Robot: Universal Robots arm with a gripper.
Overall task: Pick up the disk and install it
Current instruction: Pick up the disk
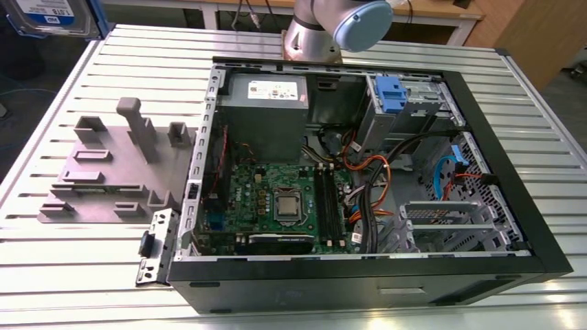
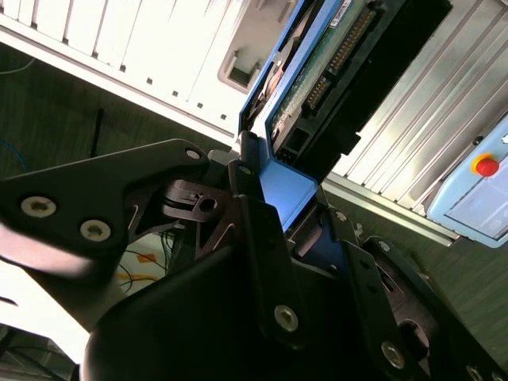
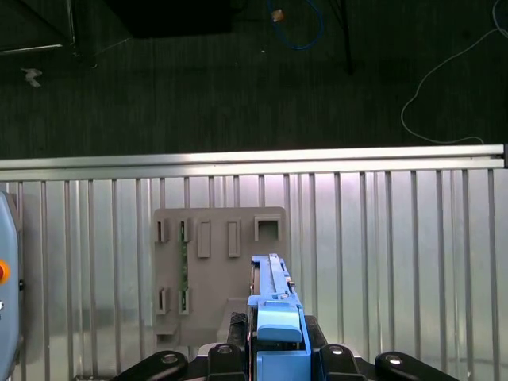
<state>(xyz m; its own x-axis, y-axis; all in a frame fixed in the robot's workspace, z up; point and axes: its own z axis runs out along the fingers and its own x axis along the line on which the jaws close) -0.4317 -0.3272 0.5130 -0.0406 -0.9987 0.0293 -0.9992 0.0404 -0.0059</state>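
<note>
Exterior view: bright, even light from overhead, with short, soft shadows. The ribbed metal surface (image 1: 92,275) is very bright, with spots of glare along its near edge. The interior of the open computer case (image 1: 367,179) is dimmer, shaded by its own walls.

First wrist view: the edge rail (image 3: 254,159) flares white; the floor (image 3: 238,79) beyond it is dark.

Second wrist view: the pale slats (image 2: 119,40) are blown out. The black links of the claw (image 2: 287,194) near the lens are dark and soft. The disk (image 2: 317,71) it clamps is well lit.

Silver arm (image 1: 310,38) with pale-blue joint cap (image 1: 365,23); black pincer (image 2: 282,189) links studded with silver screws (image 2: 286,317)
</note>
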